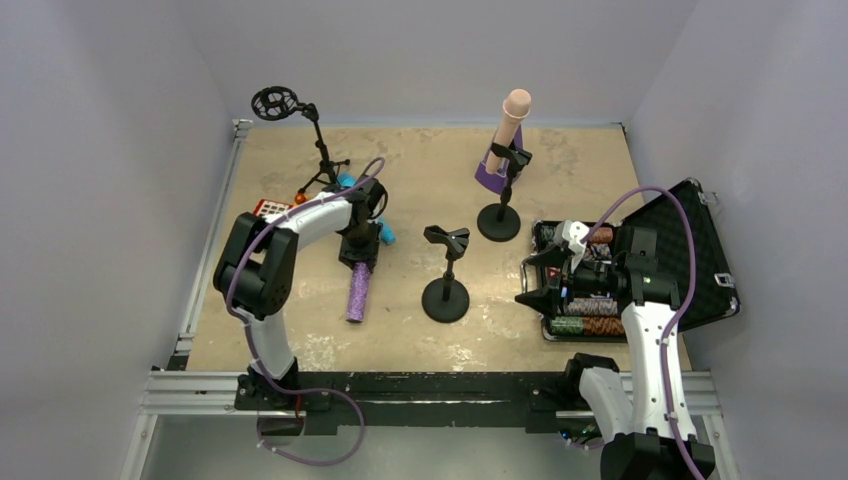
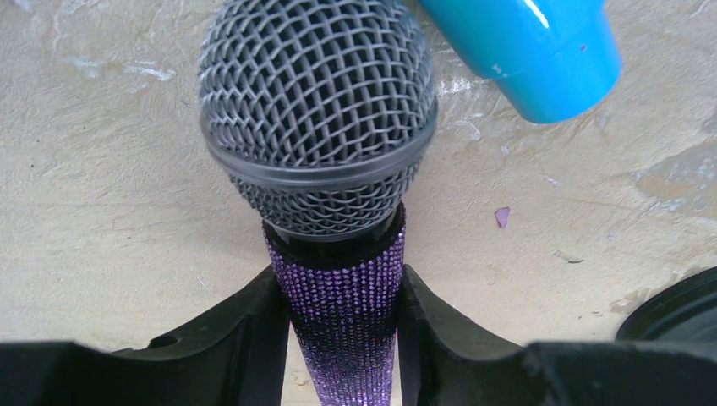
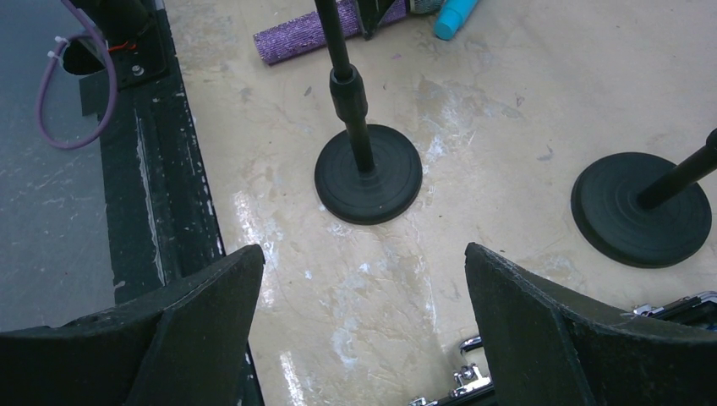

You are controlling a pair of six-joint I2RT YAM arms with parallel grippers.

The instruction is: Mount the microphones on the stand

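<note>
Left pincer (image 2: 342, 292) clamped on glittery purple microphone (image 2: 317, 127) below mesh head, mic flat on surface (image 2: 101, 211); grip likely for lifting to empty middle stand (image 1: 446, 272). Right pincer (image 3: 363, 279) apart, empty. Pink microphone (image 1: 512, 115) clipped in far stand (image 1: 499, 222).

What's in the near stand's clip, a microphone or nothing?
Nothing: the near stand's clip shows bare prongs; the purple microphone is between the left tool fingers.

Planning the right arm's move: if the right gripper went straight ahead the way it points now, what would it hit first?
The right gripper would likely meet the near stand first; depth is unclear.
</note>
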